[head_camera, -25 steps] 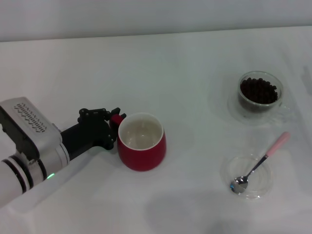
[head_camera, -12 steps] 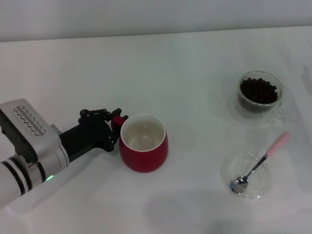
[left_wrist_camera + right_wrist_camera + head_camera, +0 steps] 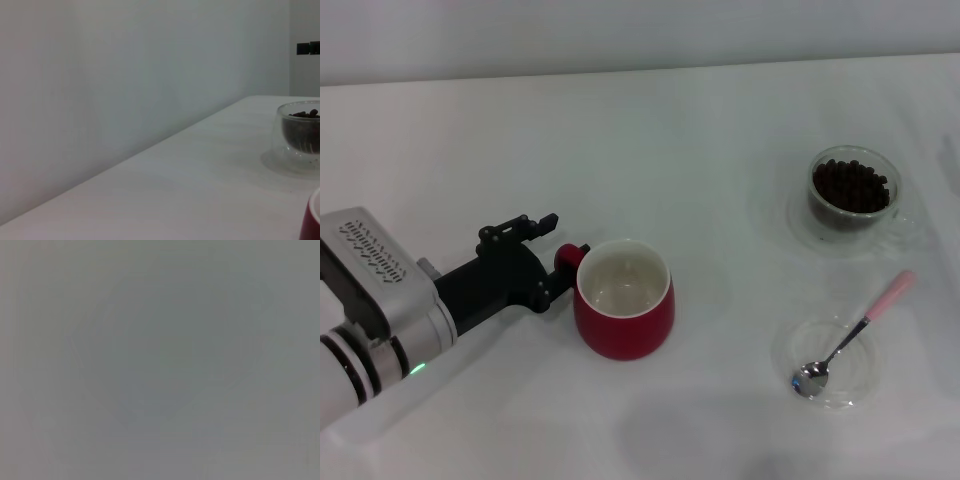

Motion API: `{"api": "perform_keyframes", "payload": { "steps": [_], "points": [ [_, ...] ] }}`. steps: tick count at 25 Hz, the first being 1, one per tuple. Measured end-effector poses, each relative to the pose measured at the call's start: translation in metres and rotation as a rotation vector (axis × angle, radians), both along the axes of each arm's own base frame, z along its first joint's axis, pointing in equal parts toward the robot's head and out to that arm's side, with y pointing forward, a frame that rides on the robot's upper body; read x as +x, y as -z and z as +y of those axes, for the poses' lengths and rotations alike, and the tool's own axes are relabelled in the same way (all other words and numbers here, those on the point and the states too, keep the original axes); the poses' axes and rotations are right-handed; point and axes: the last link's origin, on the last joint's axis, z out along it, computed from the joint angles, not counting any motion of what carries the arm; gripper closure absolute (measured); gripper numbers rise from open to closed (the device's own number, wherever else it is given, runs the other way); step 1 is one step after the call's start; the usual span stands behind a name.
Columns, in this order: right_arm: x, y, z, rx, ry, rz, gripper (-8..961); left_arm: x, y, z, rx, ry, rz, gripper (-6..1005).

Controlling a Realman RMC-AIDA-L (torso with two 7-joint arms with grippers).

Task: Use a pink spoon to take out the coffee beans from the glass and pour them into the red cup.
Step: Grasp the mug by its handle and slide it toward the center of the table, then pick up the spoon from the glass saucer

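Note:
The red cup (image 3: 623,312), white inside, stands left of the table's middle with its handle (image 3: 569,256) pointing at my left gripper (image 3: 556,258). That gripper is open, its black fingers (image 3: 536,224) spread on either side of the handle. The glass (image 3: 851,190) of coffee beans (image 3: 850,184) stands at the far right on a clear saucer. The pink spoon (image 3: 855,335) rests with its metal bowl in a flat clear dish (image 3: 825,362) at the near right, pink handle sticking out over the rim. The left wrist view shows the glass (image 3: 300,132) and an edge of the red cup (image 3: 313,220).
A white table (image 3: 700,150) runs back to a pale wall. My left arm (image 3: 375,300) lies along the near left. The right wrist view is a blank grey field, and the right arm does not show in the head view.
The red cup has slid a little to the right and nearer, while my left gripper has stayed almost in place. The gripper's fingers have spread apart from the handle.

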Motion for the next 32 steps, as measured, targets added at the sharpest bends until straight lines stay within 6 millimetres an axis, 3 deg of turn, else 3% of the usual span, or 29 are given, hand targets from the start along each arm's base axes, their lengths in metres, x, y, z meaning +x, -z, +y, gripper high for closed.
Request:
{"api": "perform_keyframes", "payload": {
  "steps": [8, 15, 23, 32],
  "points": [
    [0.001, 0.001, -0.001, -0.002, 0.005, 0.002, 284, -0.006, 0.000, -0.006, -0.003, -0.016, -0.001, 421],
    [0.003, 0.000, -0.003, -0.002, 0.010, 0.001, 287, -0.020, -0.007, -0.023, 0.021, -0.038, -0.042, 421],
    [0.008, -0.003, -0.009, 0.002, 0.026, -0.009, 292, -0.037, -0.028, -0.050, 0.099, -0.044, -0.131, 421],
    [0.032, -0.017, -0.041, -0.035, 0.050, 0.094, 296, -0.062, -0.051, -0.065, 0.246, -0.159, -0.188, 422]
  ]
}}
